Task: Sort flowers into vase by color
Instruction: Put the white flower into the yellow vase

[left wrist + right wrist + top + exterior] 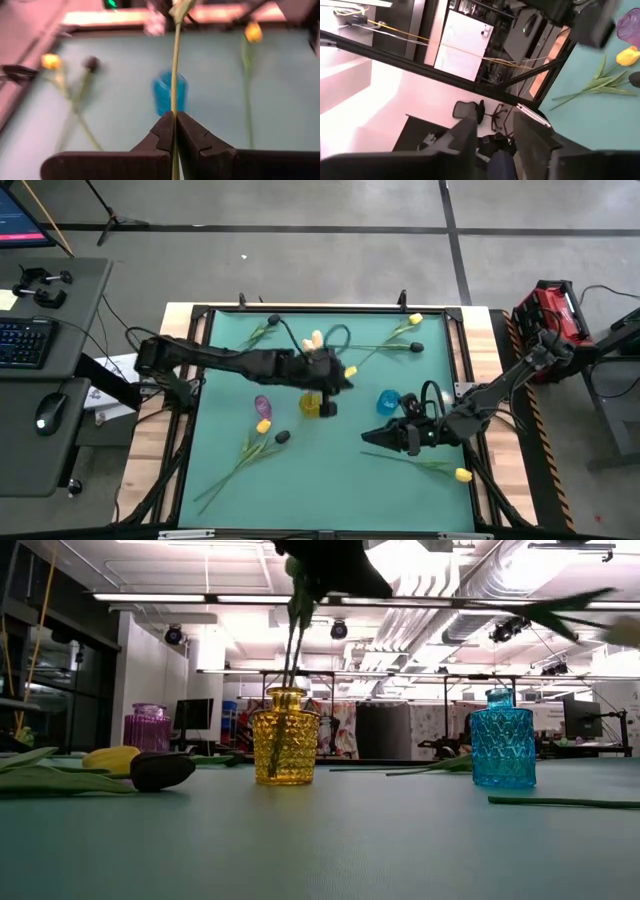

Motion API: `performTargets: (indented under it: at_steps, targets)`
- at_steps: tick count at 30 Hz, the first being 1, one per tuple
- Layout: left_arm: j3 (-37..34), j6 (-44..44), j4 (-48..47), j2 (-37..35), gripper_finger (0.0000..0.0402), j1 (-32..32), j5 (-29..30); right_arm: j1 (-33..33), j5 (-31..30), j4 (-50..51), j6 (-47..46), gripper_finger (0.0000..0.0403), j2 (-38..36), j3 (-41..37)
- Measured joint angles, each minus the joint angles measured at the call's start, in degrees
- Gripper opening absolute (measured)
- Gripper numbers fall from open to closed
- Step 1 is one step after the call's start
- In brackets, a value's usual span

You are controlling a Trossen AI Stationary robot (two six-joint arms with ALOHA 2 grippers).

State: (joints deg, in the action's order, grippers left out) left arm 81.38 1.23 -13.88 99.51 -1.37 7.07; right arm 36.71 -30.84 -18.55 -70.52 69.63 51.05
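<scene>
Your inventory, operator, as it lies on the matte teal tabletop (330,470):

- Yellow vase (285,736): squat faceted glass with a diamond-cut surface and a narrow neck, near the centre. A thin green stem (293,640) rises from its mouth.
- Blue vase (502,737): same cut-glass pattern, bottle-shaped, to the right of the yellow one and well apart from it.
- Purple vase (147,726): translucent ribbed glass, left of the yellow vase.
- Left gripper (175,131): above the yellow vase, its dark, blocky fingers pinching another smooth, wire-thin stem between them.
- Right gripper (384,438): high over the tabletop, just below the blue vase in the view from above. Its flat dark fingers (532,132) stand a little spread, and you can see nothing between them.
- Loose tulips: a yellow bud (112,758) and a glossy black bud (162,769), both smooth and egg-shaped, lie side by side by the purple vase with flat green leaves. Another yellow tulip (461,474) lies near the lower right edge. A yellow bud (415,319) and a black bud (416,348) lie at the upper right. One more black bud (274,320) lies at the upper left.
</scene>
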Motion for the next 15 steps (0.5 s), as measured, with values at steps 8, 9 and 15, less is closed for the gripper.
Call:
performTargets:
  at_steps: [8,9,15]
  targets:
    - [0.0,-1.67,4.9,-6.03,0.0,3.9,2.62,-2.08,1.02,0.42,2.75,0.0191,0.02,0.0]
    - [0.0,-1.67,5.78,-6.64,0.0,4.13,2.63,-2.45,1.0,0.41,3.57,0.0194,0.02,0.0]
    - [0.0,-1.61,10.67,-10.14,0.0,4.42,2.54,-5.15,0.86,0.21,7.48,0.02,0.02,0.0]
